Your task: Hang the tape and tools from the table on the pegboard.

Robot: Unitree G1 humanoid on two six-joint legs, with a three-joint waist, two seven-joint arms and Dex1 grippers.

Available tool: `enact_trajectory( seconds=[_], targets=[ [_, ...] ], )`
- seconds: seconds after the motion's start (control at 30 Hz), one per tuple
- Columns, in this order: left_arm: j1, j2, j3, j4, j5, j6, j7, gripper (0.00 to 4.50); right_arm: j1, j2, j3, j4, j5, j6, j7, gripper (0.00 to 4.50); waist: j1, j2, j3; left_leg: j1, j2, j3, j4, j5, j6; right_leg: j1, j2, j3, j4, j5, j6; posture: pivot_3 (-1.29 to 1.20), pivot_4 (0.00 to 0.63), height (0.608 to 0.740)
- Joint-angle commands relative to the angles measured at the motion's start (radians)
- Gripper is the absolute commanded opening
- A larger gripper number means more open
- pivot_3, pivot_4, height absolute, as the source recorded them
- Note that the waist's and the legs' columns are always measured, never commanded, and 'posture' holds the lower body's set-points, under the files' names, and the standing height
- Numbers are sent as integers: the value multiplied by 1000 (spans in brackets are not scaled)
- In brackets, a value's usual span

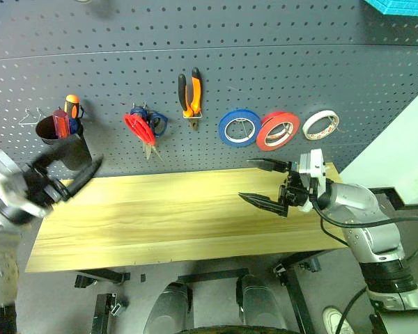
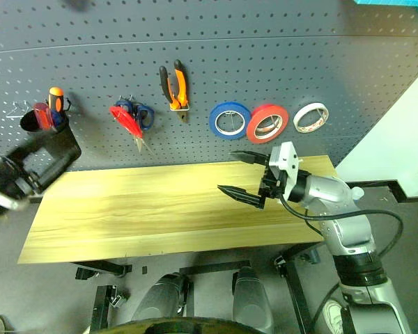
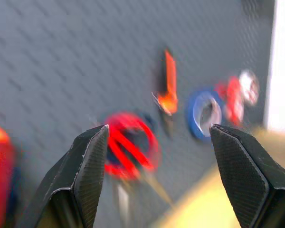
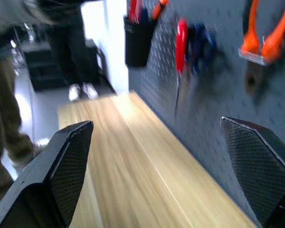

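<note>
Looks done: bright red tape ring (image 1: 277,130) hangs at 3 o'clock of the orange-and-black pliers (image 1: 189,95) on hooks, so left gripper (image 3: 156,156) gapes partway and right gripper (image 1: 265,182) wide, empty

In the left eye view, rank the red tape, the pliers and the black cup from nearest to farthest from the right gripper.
Measured from the right gripper, jaws open over the table's right end:
1. Red tape, on the pegboard just above it.
2. Pliers, higher, toward the board's middle.
3. Black cup, far left.
</note>
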Motion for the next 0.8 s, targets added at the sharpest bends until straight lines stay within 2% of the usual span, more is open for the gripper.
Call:
enact_trajectory(
  seconds=[0.03,0.2,0.33,0.47,0.8],
  targets=[
    [99,-37,-76,16,177,-123,-8,3517,38,-18,-31,60,-55,-105,21,4500,1,0,-1,0,0,0,0,0,0,0,0,0,-1,0,0,11,89,740],
    [138,-125,-147,243,357,-342,37,3517,100,-27,-74,225,-114,-241,22,4500,1,3,-7,0,0,1,2,0,0,2,0,0,-2,-2,2,1,81,740],
    [160,-164,-167,358,391,-453,47,3517,175,-53,-105,326,-134,-310,56,4500,1,5,-10,-1,0,1,2,-1,2,3,0,0,-5,-1,2,-4,79,740],
    [177,-156,-180,494,453,-576,55,3517,238,-64,-126,440,-169,-408,57,4500,0,8,-17,0,0,1,2,-2,3,3,0,0,-7,-1,2,-18,72,740],
    [140,-166,-225,676,489,-711,110,3517,247,-41,-115,540,-206,-494,22,4500,-5,16,-38,0,2,6,3,-3,4,6,-1,-1,-12,-1,2,-30,63,740]
  ],
)
